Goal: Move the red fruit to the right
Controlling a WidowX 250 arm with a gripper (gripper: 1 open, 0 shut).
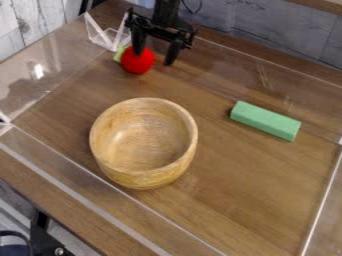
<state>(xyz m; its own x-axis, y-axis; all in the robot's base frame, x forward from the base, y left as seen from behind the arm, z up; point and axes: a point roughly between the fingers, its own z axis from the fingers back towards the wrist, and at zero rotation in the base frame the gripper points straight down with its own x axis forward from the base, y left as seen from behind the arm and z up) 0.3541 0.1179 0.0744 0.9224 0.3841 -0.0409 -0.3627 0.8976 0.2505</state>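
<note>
The red fruit [136, 61] is a small bright red ball with a green bit on its left. It lies on the wooden table at the back left. My gripper [152, 50] is black and hangs just above and slightly right of the fruit. Its fingers are spread apart and hold nothing. The left finger [135, 43] stands over the top of the fruit. I cannot tell whether it touches it.
A large wooden bowl [110, 158] stands in the middle front. A green rectangular block [265, 121] lies at the right. Clear plastic walls [40, 72] ring the table top. A white wire stand [102, 36] sits behind the fruit.
</note>
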